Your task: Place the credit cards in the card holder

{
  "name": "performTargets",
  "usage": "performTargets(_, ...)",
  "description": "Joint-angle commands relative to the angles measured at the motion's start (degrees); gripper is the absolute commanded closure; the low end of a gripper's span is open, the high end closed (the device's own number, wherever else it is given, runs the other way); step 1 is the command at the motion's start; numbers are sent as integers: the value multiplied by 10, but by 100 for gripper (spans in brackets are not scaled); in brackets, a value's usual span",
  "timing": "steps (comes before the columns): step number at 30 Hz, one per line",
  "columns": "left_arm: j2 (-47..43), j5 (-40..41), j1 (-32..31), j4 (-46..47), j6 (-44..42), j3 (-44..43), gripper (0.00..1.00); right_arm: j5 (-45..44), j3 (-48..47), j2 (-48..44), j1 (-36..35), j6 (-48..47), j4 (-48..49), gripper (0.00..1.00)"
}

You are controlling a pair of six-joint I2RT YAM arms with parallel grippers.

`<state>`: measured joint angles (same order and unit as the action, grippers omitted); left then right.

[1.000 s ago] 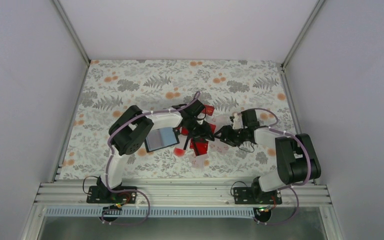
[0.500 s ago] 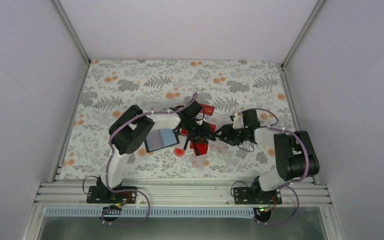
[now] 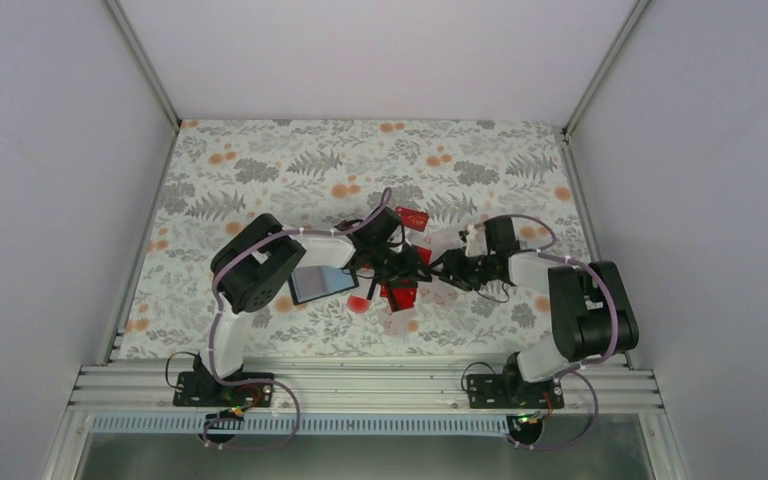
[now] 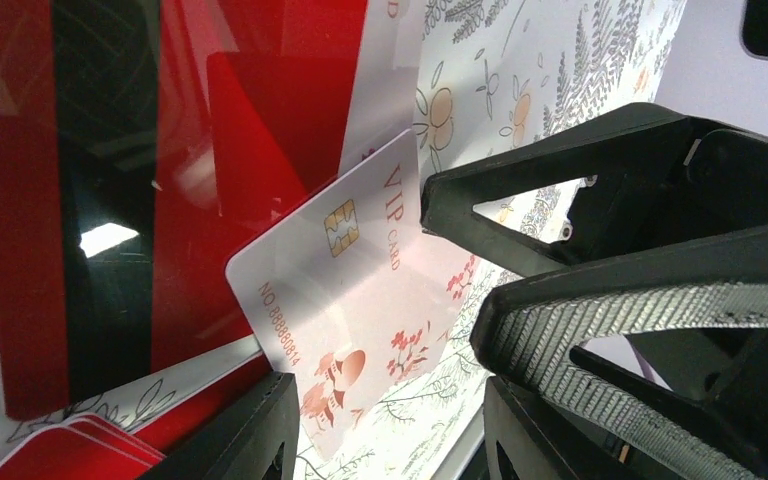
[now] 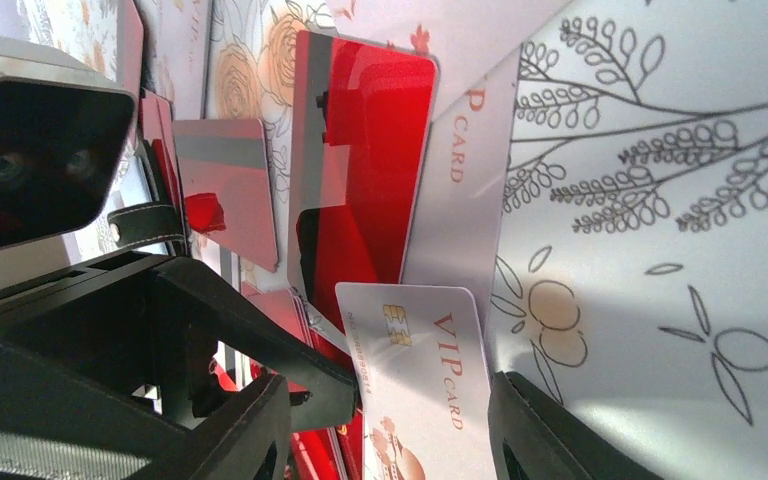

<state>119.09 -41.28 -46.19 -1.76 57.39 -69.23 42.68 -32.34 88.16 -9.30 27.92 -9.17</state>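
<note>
Several red credit cards (image 3: 397,292) lie in a loose heap mid-table, and one more red card (image 3: 412,218) lies just behind. The black card holder (image 3: 320,283), with its grey-blue face up, lies left of the heap under the left arm. My left gripper (image 3: 392,265) and right gripper (image 3: 438,270) meet tip to tip over the heap. In the left wrist view my open left gripper (image 4: 390,440) straddles a white VIP card (image 4: 350,290), with a red black-striped card (image 4: 110,200) beyond it. My open right gripper (image 5: 390,440) straddles the same white card (image 5: 425,370) beside a red card (image 5: 360,170).
A small red round spot (image 3: 359,303) lies near the heap's front. The floral mat (image 3: 260,170) ends at metal rails on both sides and at the front rail. The right gripper's fingers (image 4: 610,310) crowd the left wrist view.
The left arm's elbow has swung slightly left and its wrist has turned over the heap. The right arm has barely moved. The cards and holder lie as before.
</note>
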Motion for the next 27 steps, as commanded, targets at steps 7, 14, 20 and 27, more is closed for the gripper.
performTargets(7,-69,102,6,147,-68,-28,52,88,-27,-34,-40,-20,-225,48)
performTargets(14,-105,109,6,125,-86,-21,52,103,-26,-35,-46,-17,-226,48)
performTargets(20,-129,110,6,117,-92,11,52,103,-8,-30,-70,0,-204,48)
performTargets(27,-168,127,6,90,-111,50,52,103,-6,-26,-106,33,-176,48)
